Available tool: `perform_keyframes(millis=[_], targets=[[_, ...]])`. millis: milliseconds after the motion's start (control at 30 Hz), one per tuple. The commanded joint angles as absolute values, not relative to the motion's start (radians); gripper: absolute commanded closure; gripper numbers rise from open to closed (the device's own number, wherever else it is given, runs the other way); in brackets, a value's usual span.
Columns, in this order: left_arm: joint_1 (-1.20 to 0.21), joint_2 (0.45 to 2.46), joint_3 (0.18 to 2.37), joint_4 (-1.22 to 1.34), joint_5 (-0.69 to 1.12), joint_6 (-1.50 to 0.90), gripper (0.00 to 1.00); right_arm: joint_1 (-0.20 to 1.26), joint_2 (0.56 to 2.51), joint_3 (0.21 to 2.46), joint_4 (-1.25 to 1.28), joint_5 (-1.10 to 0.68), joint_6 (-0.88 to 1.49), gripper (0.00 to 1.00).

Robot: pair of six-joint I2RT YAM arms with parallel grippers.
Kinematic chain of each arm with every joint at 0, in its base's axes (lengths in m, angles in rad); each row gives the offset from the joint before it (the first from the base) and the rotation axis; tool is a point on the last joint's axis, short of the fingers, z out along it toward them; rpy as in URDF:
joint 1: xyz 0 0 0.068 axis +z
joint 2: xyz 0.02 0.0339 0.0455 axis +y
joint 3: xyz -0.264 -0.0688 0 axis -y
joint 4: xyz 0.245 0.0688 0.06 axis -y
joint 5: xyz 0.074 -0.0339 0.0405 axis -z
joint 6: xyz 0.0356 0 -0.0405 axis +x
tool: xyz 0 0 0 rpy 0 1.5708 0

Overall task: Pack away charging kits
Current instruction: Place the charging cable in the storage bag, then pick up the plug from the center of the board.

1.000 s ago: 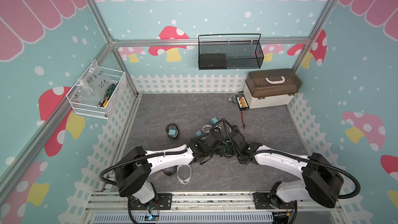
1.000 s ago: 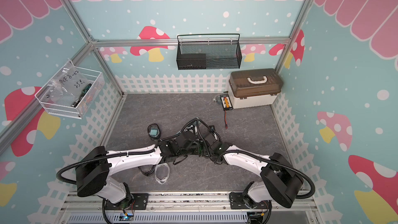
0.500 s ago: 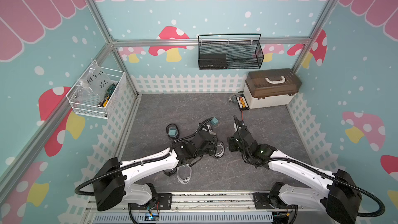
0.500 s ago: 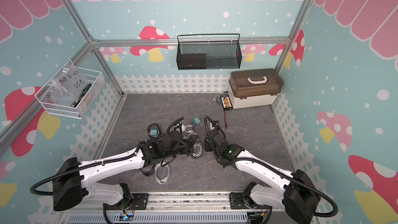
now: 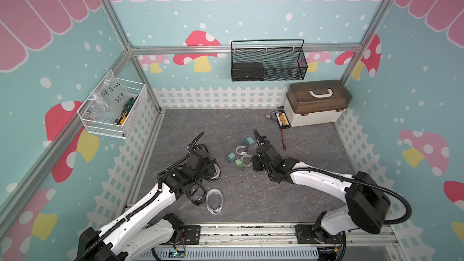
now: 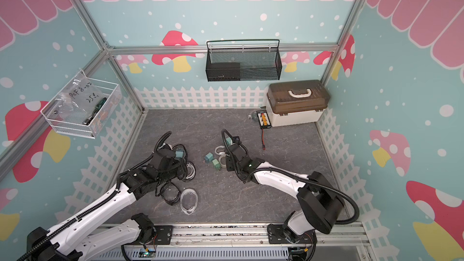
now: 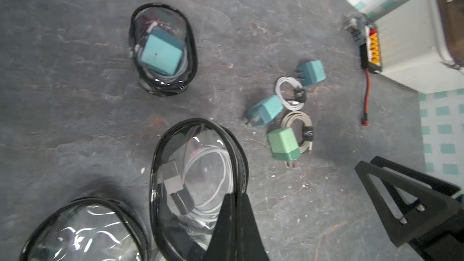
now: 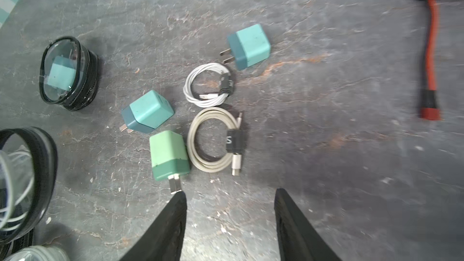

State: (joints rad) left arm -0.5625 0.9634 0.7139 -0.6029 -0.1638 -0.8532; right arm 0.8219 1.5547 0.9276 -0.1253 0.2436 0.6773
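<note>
White arm links (image 5: 316,178), black joints (image 5: 366,202), corrugated black cables (image 5: 409,210), black wedge-shaped fingers (image 8: 163,232).

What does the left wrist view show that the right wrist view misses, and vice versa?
Left wrist only: the left jaws, shut on the rim of the cable pouch, and the beige box. Right wrist only: the open, empty gap between the right jaws, just short of the prongs of the green charger. Both: that green charger, two loose teal chargers, two coiled cables, the pouch holding a teal charger, the red wire, and part of the cable pouch.
</note>
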Motion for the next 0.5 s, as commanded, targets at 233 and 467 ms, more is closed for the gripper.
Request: perform_keyframes(millis=[233, 467], targets=[[-0.516, 0.944, 0.696, -0.587, -0.077, -0.791, 1.00, 0.910, 1.801, 1.132, -0.136, 0.218, 0.640, 0.44], [-0.502, 0.933, 0.686, -0.587, -0.065, -0.794, 1.00, 0.938, 1.883, 1.187, -0.201, 0.253, 0.664, 0.48]])
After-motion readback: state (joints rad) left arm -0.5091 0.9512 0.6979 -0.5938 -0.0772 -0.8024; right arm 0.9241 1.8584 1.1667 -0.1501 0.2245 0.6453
